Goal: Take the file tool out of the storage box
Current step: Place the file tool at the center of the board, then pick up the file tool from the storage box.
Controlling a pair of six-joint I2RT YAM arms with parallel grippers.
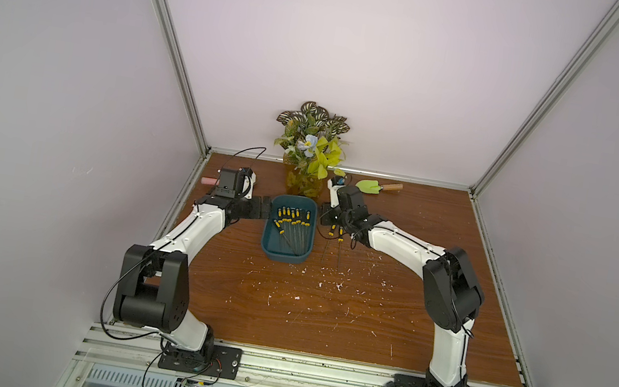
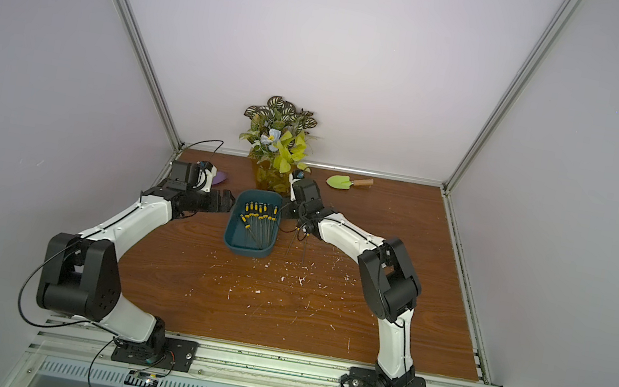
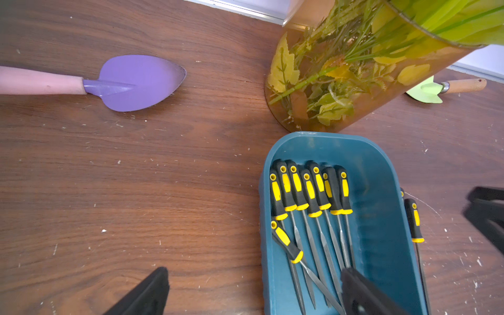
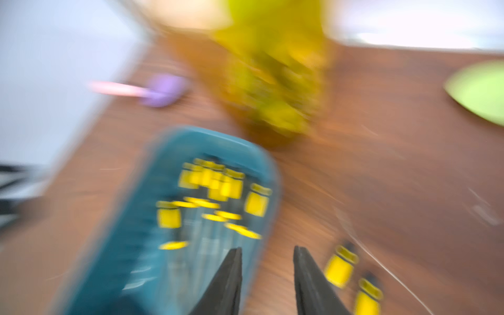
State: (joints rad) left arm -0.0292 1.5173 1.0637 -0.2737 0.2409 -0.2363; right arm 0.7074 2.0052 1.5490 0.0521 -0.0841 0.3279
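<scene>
Pale lilac walls with aluminium corner rails enclose a brown wood-grain worktop (image 1: pixel 384 320), scuffed and flecked with white crumbs. The dark teal plastic storage box (image 1: pixel 269 238), rectangular with rounded corners and low walls, sits toward the far middle, between the two arms. Just behind it stands an amber glass vase (image 1: pixel 292 183) full of leafy foliage. A purple trowel (image 3: pixel 141 81) with a pink handle lies at the far left; a green trowel (image 1: pixel 372 187) with a wooden handle lies at the far right. The left end effector (image 3: pixel 255 271) gapes wide and empty, one finger over the box, the other outside it. The right end effector (image 4: pixel 267 248), in a blurred wrist view, stands partly open over the box's right wall, gripping nothing. Slim steel files (image 1: pixel 291 223) with black-and-yellow handles lie in the box; two more files (image 1: pixel 336 234) rest on the worktop just right of it.
</scene>
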